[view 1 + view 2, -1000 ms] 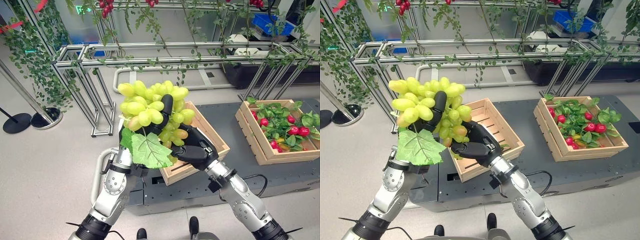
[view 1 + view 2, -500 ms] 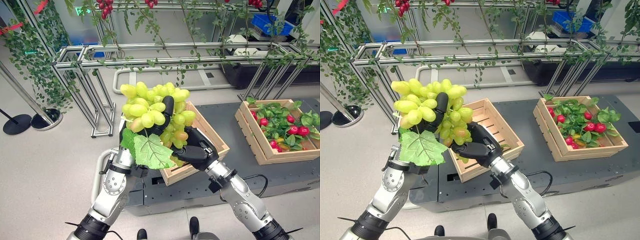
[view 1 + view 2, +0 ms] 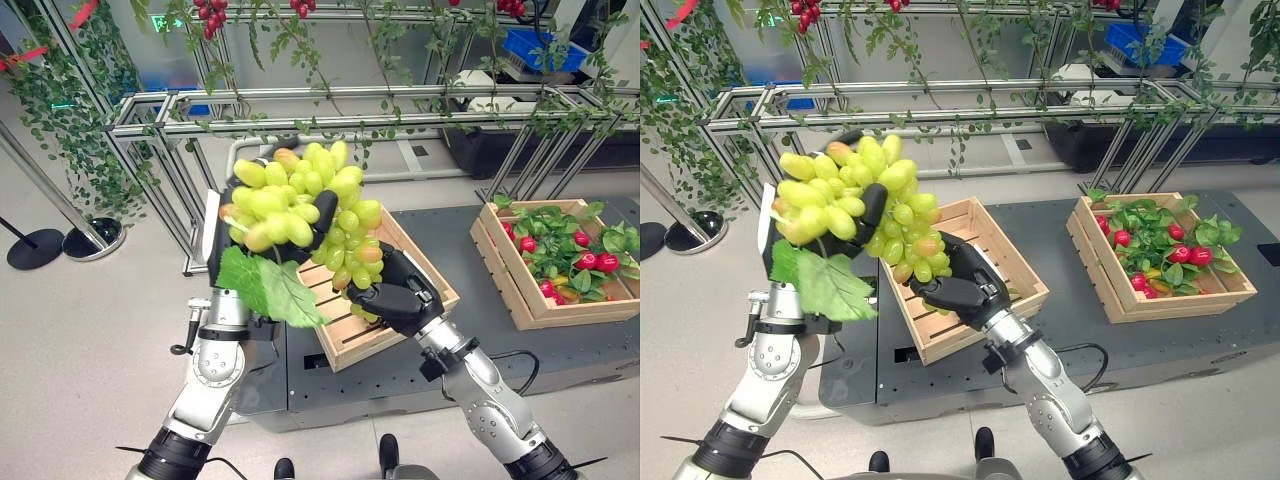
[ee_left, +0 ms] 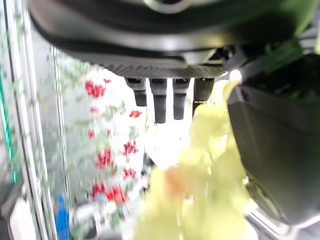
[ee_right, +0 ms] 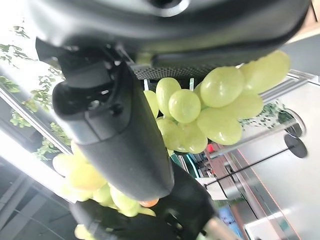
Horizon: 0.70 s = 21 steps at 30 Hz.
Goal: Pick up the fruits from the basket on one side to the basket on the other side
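Above dark platform [image 3: 480, 330], grapes [image 3: 300, 200] clasped by right robot hand, left robot hand letting go.

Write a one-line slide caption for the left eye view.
The right hand takes a grape bunch from the left hand above the near wooden crate.

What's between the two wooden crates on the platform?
Nothing: bare dark platform top separates the near crate from the fruit-filled crate, seen in both eye views.

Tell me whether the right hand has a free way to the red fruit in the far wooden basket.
Probably not yet: the right hand holds the grape bunch as the left hand lets go, away from that basket.
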{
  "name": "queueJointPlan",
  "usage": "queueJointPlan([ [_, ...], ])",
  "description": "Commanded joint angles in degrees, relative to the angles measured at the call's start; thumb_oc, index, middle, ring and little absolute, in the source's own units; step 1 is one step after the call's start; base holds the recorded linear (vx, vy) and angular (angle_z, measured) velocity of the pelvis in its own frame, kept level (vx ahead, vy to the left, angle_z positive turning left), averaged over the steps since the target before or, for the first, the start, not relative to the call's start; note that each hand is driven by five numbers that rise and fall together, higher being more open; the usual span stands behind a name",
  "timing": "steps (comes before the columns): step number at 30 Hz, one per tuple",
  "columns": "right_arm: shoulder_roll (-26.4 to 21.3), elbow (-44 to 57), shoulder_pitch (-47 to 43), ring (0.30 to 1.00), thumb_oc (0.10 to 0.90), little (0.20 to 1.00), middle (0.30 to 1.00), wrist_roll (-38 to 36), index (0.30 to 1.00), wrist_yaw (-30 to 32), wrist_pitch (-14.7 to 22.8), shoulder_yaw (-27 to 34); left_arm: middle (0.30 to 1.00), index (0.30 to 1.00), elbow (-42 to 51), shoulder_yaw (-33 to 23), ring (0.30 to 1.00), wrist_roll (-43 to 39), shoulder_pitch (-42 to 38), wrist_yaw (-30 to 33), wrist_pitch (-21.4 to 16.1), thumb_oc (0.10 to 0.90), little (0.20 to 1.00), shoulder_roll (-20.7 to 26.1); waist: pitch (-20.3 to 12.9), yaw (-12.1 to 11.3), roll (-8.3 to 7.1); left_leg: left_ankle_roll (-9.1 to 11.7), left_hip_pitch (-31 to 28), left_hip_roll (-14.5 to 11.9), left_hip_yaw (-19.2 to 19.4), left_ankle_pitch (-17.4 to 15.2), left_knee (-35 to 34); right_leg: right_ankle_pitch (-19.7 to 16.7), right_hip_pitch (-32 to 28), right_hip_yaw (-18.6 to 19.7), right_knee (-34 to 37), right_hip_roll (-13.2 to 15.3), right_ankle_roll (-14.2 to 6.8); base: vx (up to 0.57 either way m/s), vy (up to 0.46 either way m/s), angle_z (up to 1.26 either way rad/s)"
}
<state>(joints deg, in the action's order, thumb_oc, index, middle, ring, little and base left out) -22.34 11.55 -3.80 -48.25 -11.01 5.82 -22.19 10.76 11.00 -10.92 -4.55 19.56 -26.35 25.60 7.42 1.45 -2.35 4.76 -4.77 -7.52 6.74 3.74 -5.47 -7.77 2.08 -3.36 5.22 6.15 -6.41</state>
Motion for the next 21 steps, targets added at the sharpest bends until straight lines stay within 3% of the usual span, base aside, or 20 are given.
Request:
queueJointPlan([
  [1, 3.0, 6.76, -1.37, 0.3, 0.4, 0.3, 0.3, -2.92, 0.3, 0.57, 9.22, 6.0, 0.9, 0.9, -1.49, -4.62, 0.9, 2.63, -3.71, 5.29, -5.55, 0.8, 0.9, 1.22, -5.14, -0.49, 0.27, -0.69, -0.82, -1.16, -1.95, -4.68, 0.47, 4.53, -4.55, -0.61, -0.22, 3.31, -2.36, 0.0, 0.0, 0.0],
  [14, 3.47, 5.75, -0.47, 0.3, 0.4, 0.3, 0.3, -0.16, 0.3, 1.91, 10.9, 8.76, 0.9, 0.9, -4.88, -11.07, 0.9, 7.09, -1.61, 16.15, -1.47, 0.8, 0.9, 0.45, -5.77, -0.23, 0.29, -0.11, 0.17, -2.15, -1.76, -4.08, 0.47, 4.82, -3.9, -1.09, -0.22, 2.53, -1.88, 0.01, -0.035, 0.0],
  [21, 3.47, 5.92, -0.46, 0.3, 0.4, 0.3, 0.3, -0.2, 0.3, 0.27, 9.97, 9.84, 0.9, 0.9, -3.75, -11.41, 0.9, 4.5, -0.21, 13.81, -1.66, 0.8, 0.9, -0.45, -5.31, -0.47, -0.04, 0.06, 0.61, -2.36, -2.44, -3.58, 0.47, 4.89, -2.93, -0.21, -0.22, 1.25, -1.28, 0.01, -0.054, 0.0],
])
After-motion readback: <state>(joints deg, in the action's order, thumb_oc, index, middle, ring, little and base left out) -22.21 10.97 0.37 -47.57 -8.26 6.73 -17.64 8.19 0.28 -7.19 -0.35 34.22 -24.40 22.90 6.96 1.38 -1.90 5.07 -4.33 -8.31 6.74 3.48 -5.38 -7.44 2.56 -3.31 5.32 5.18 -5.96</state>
